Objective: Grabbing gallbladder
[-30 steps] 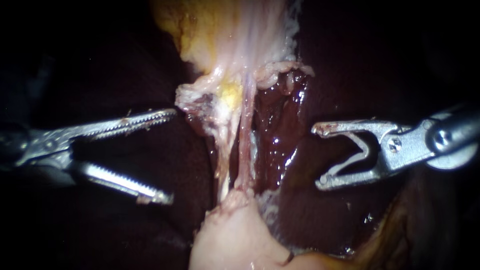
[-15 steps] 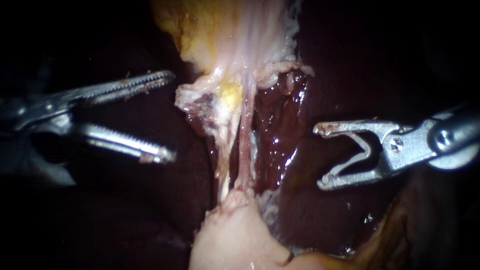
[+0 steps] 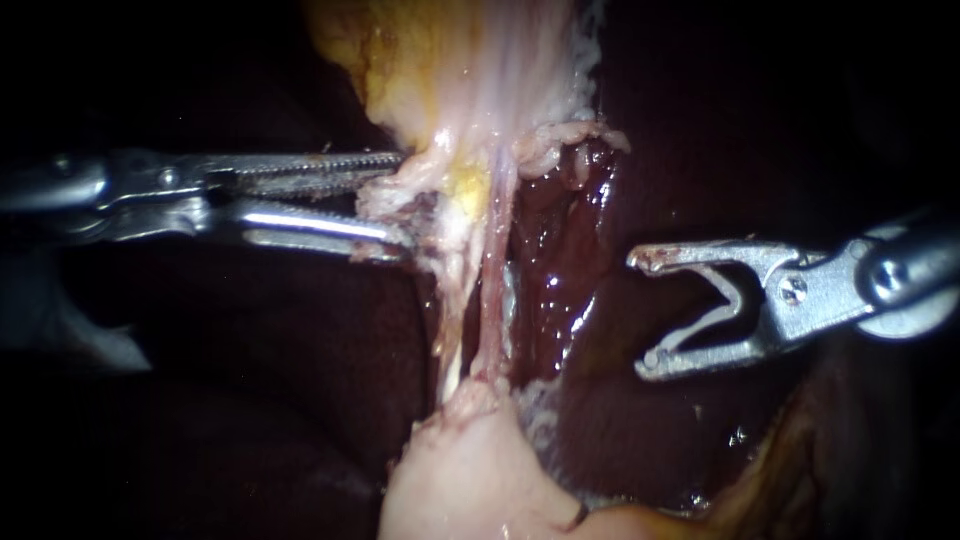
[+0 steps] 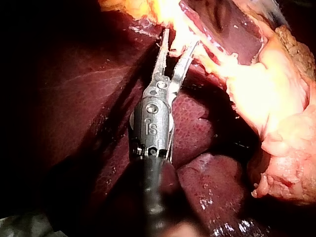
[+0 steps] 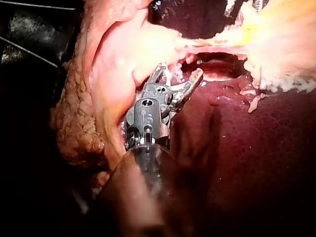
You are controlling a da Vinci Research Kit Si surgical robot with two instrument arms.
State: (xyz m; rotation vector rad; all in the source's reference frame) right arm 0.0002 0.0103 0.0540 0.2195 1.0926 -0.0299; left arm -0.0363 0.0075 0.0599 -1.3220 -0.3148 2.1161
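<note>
Dark liver [image 3: 300, 400] lies around the pale gallbladder [image 3: 470, 70]. The left instrument [image 3: 400, 200] has risen to the gallbladder's frayed lower edge, its end effector narrowed onto it, so the grab looks nearly made. The right instrument [image 3: 640, 312] gapes empty, apart.

Light pools bright in the middle and drops off fast to black all round the dark red liver [image 4: 84, 94]. Out past its edge sits a dark glossy surface [image 5: 29, 29], crossed by thin pale lines.
</note>
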